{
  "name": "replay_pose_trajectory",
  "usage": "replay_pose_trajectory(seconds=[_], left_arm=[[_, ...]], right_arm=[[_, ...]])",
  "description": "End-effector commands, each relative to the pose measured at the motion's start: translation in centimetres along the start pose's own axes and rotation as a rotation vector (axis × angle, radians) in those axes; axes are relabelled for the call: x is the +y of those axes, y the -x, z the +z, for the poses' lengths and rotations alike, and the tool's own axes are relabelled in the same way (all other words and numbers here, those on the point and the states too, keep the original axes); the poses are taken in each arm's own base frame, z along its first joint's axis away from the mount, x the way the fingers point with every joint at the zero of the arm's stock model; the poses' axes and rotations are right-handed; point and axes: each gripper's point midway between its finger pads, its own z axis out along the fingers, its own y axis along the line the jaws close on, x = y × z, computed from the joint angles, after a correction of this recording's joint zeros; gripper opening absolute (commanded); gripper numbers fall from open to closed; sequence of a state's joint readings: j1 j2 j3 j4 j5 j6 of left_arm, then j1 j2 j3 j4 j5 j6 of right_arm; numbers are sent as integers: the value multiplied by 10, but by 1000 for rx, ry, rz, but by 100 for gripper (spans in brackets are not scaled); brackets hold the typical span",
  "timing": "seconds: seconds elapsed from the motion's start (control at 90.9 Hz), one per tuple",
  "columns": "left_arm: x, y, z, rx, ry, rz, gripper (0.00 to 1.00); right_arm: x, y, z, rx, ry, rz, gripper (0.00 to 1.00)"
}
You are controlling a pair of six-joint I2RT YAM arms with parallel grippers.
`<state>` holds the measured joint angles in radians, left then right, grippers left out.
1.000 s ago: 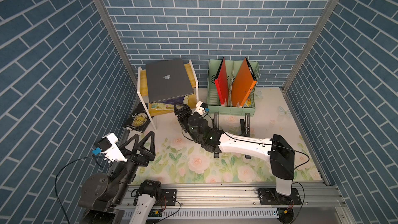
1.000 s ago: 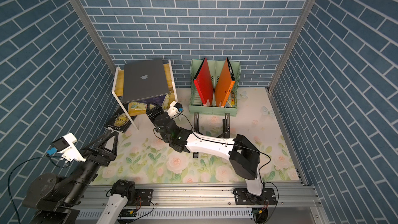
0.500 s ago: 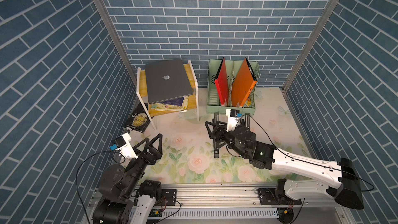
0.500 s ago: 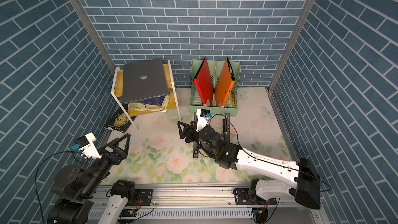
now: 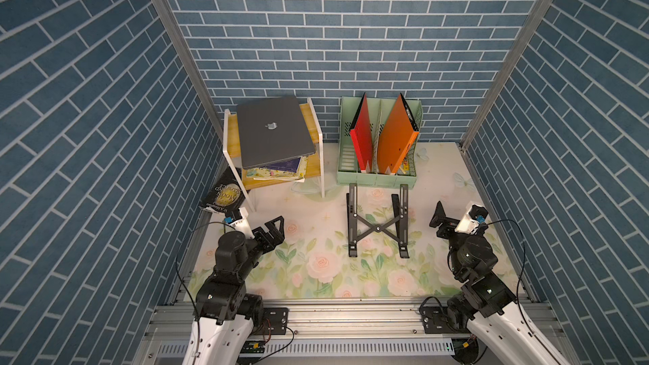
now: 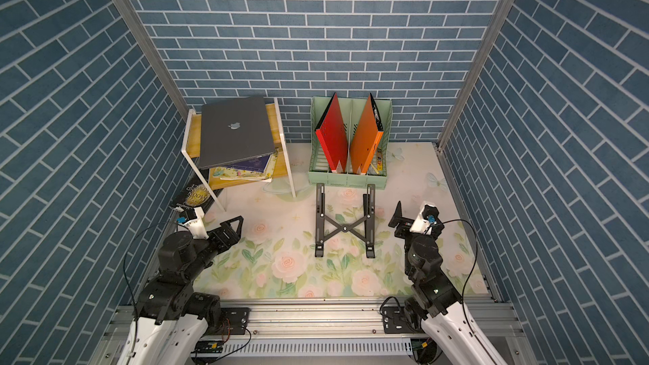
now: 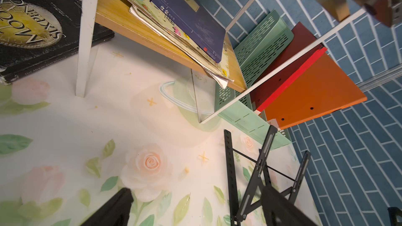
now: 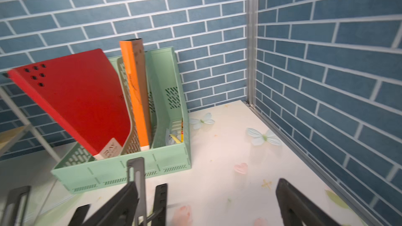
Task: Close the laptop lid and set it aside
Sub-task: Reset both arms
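Clearances, my clock centred on the floral mat, 12 at the back wall. Just off centre toward 3: black folding stand, a low obstacle. 1 o'clock: green file rack holding tilted red folder and orange folder, just behind the stand. 11 o'clock: wooden shelf, laptop overhanging its top, books crowding the lower tier. 9 o'clock: black book beside the shelf leg. I count open: centre to 6 and 8, the strip at 3 along the side wall, and a narrow lane at 12 between shelf and rack.
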<state>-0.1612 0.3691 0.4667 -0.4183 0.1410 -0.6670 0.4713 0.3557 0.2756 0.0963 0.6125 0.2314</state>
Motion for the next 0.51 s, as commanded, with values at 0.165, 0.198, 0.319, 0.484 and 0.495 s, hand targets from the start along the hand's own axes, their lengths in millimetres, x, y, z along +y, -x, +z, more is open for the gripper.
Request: replay_pose_trajectory(seconds=[0.165, 0.198, 0.319, 0.484, 0.495], left_arm=[[-8, 29, 41, -81, 49, 195, 100], [-9, 26, 47, -74, 54, 227, 100], [-12, 13, 65, -67, 54, 364, 100], [-3, 13, 71, -163, 77, 521, 100], [-2, 14, 71, -170, 85, 530, 100]], right_arm=[[-18, -38, 44, 145, -33, 4, 99], [-25, -43, 52, 170, -48, 7, 99], [-38, -51, 75, 188, -66, -10, 99], [-42, -61, 95, 142, -53, -63, 99], [-42, -62, 96, 139, -51, -65, 99]])
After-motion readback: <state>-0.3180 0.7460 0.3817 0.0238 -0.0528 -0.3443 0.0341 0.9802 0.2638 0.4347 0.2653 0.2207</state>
